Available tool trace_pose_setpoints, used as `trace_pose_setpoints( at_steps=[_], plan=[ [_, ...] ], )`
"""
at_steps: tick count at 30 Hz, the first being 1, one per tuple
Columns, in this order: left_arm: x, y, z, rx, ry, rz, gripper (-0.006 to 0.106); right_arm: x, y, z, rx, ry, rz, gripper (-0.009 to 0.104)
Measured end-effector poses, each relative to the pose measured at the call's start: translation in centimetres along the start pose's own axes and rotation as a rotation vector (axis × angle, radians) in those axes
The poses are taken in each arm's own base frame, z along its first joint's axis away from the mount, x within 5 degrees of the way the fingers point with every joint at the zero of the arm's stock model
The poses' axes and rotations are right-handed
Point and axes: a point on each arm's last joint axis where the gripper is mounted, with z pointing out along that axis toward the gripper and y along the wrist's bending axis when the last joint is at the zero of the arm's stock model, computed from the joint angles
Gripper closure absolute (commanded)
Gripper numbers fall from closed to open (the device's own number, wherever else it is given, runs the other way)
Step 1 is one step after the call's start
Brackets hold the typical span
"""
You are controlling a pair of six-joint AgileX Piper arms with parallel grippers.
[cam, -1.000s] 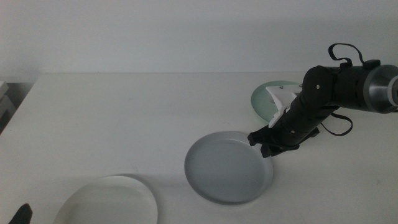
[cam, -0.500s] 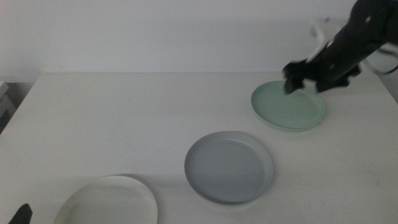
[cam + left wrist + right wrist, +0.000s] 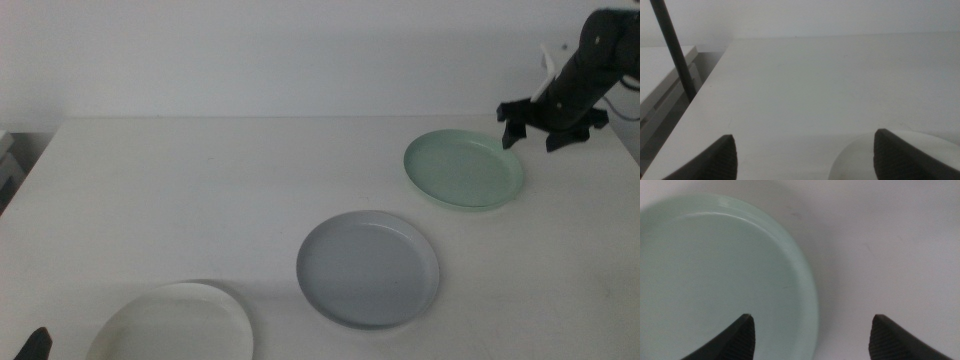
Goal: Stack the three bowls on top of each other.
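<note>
Three bowls all lie separate on the table (image 3: 200, 180), none stacked yet. Grey bowl (image 3: 367, 268) sits at centre; white bowl (image 3: 175, 325) at approx. 8 o'clock from it, by the near edge; mint bowl (image 3: 464, 168) at 2 o'clock. Right pincer (image 3: 533, 128) was at the grey bowl's 3 o'clock rim 1 s ago; it has since swung to the mint bowl's 2 o'clock rim, jaws wide apart, holding nothing. So prob. mint gets picked first. Left pincer (image 3: 805, 150) waits, spread open, nr. the white bowl.

three bowls (image 3: 367, 268) apart, unstacked
</note>
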Motion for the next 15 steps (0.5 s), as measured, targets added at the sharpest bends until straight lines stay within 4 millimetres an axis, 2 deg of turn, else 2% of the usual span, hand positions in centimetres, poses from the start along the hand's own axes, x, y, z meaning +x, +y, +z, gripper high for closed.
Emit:
trace_pose_setpoints(
  at_steps=[3,8,11,15],
  plan=[
    [0.0,0.0,0.0,0.000,0.000,0.000,0.010,0.3,-0.5,2.0,0.007,0.032,0.008,0.037],
    [0.0,0.0,0.0,0.000,0.000,0.000,0.010,0.7,-0.7,3.9,0.009,0.049,0.011,0.046],
    [0.0,0.0,0.0,0.000,0.000,0.000,0.010,0.9,-0.7,4.7,0.010,0.059,0.012,0.057],
    [0.0,0.0,0.0,0.000,0.000,0.000,0.010,0.8,-0.7,4.9,0.007,0.053,0.005,0.084]
  ],
)
